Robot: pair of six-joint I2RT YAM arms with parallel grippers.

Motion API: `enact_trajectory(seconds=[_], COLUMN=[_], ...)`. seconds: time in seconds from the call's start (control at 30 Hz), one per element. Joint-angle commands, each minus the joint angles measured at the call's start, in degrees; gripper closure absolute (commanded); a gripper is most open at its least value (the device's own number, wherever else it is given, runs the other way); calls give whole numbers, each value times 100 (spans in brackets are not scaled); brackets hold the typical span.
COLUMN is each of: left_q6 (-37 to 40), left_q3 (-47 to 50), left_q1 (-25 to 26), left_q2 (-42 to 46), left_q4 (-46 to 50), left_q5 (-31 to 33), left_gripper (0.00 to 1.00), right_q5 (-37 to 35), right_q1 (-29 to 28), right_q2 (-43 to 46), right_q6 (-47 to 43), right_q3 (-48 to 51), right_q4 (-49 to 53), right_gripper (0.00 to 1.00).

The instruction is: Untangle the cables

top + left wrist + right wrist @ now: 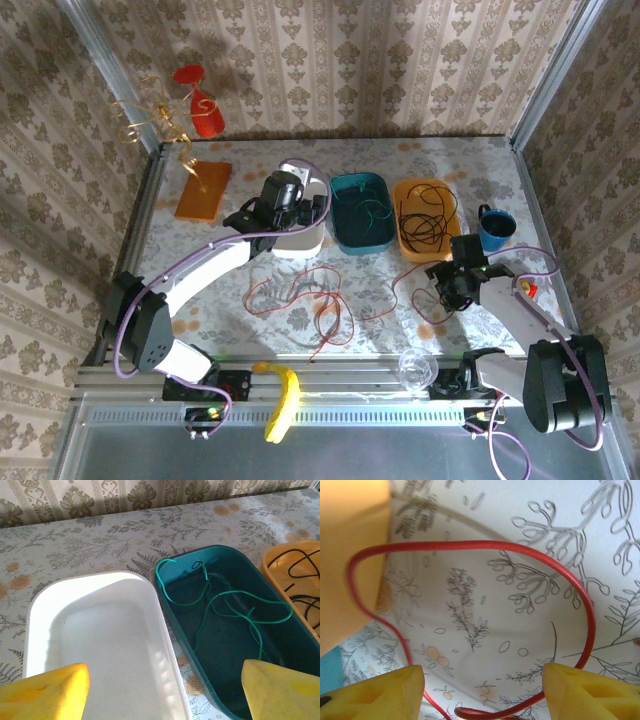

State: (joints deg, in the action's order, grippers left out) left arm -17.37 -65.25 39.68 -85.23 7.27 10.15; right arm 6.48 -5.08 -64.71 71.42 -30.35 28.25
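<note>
**Cables sorted by colour: two in trays, red loose on the surface**

One patterned surface [250,160] carries everything. Two arms reach over it. The left arm [200,270] stretches to the back, and the right arm [520,310] bends in from the right.

Three trays stand side by side in a row at the rear: a white tray [100,630], a teal tray [300,650] and an orange tray [428,182]. The left pincer [300,205] hangs above the white tray with its two yellow fingers [45,692] spread and nothing between them.

Of the cables, one green cable [167,560] lies coiled in the teal tray, with one loop lapping over the rim. A black cable [420,225] is bundled in the orange tray. The red cable [470,544] sprawls in loose loops on the bare surface in front of the trays. How many separate red strands there are cannot be told.

The right pincer [482,695] sits low over one red loop. Its fingers are apart, the loop curves around between them, and it is not pinched.

One blue mug [495,228] stands just right of the orange tray. One clear glass [417,368] sits at the near edge.
</note>
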Motion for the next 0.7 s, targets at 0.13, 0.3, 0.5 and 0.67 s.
enact_trajectory(seconds=[0.13, 0.3, 0.5, 0.67], left_q6=[-62, -127, -101, -22], left_q3=[55, 112, 66, 73], left_q1=[-57, -84, -88, -88], left_q2=[104, 68, 40, 81], left_q4=[44, 55, 47, 54], left_q5=[156, 113, 121, 143], left_gripper=[20, 20, 20, 20], right_q5=[-1109, -1090, -216, 286], right_q1=[-586, -691, -437, -419], right_q2=[616, 774, 271, 150], right_q6=[20, -461, -725, -632], right_q3=[-424, -651, -1038, -1323], right_q4=[1032, 1544, 1791, 1820], right_gripper=[35, 35, 31, 31])
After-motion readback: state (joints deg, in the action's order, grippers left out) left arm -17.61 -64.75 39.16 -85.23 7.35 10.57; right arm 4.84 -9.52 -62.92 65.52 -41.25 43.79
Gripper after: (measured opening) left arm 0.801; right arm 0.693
